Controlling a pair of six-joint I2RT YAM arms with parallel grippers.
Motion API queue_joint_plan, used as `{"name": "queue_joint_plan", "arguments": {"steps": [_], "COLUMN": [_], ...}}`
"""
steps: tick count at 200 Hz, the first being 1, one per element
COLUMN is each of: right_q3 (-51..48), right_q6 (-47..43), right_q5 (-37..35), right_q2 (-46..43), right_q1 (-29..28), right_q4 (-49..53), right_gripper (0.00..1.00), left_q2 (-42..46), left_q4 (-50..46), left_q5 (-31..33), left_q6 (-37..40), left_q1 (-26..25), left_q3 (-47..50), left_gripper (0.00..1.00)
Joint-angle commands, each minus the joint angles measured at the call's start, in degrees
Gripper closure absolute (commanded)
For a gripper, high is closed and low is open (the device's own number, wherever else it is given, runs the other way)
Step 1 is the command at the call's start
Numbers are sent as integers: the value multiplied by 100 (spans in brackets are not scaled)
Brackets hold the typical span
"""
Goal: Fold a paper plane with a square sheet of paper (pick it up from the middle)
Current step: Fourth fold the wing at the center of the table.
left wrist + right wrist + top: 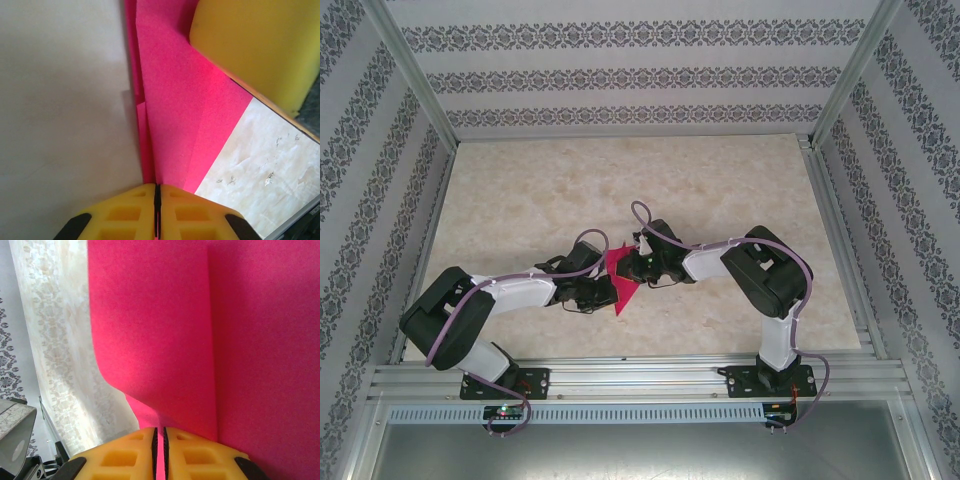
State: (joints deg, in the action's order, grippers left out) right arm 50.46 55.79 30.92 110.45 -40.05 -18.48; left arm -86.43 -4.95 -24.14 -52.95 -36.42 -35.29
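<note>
Top view: the partly folded magenta sheet [620,282] is held at table centre. Left wrist: the left gripper [157,192] is pinched on its layered edge at six o'clock. Right wrist: the right gripper [160,435] is still part open around it at six o'clock. A fold is judged under way; firm creasing is called for next.

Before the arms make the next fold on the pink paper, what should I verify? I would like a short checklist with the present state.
1. Left fingers closed on the paper: ok, its layered edge runs in between them.
2. Right fingers closed on the paper: not yet, still part open.
3. Both arms grip the same sheet: not yet; from above it sits between them.
4. Folded layers lined up: cannot tell.
5. Paper lifted off the table: cannot tell.
</note>
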Motion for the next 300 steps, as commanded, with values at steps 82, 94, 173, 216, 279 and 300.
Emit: {"name": "queue_joint_plan", "arguments": {"steps": [82, 94, 173, 216, 279, 300], "right_q3": [-153, -144, -54, 29, 101, 108], "right_q6": [-55, -76, -192, -201, -229, -235], "right_q5": [-293, -276, -556, -635, -639, -640], "right_q2": [380, 393, 524, 530, 574, 574], "right_q1": [-118, -122, -168, -185, -194, -194], "right_q4": [635, 649, 1179, 1364, 1479, 1513], "right_gripper": [83, 83, 90, 90, 90, 90], "left_q2": [-84, -52, 461, 1015, 457, 189], "left_q4": [-464, -458, -674, -849, 200, 93], "left_q5": [554, 568, 549, 472, -697, -650], "left_q6": [223, 215, 412, 460, 363, 429], "left_q1": [-75, -75, -80, -75, -137, -137], "left_q3": [-118, -80, -79, -220, -298, -339], "left_gripper": [97, 98, 90, 81, 79, 80]}}
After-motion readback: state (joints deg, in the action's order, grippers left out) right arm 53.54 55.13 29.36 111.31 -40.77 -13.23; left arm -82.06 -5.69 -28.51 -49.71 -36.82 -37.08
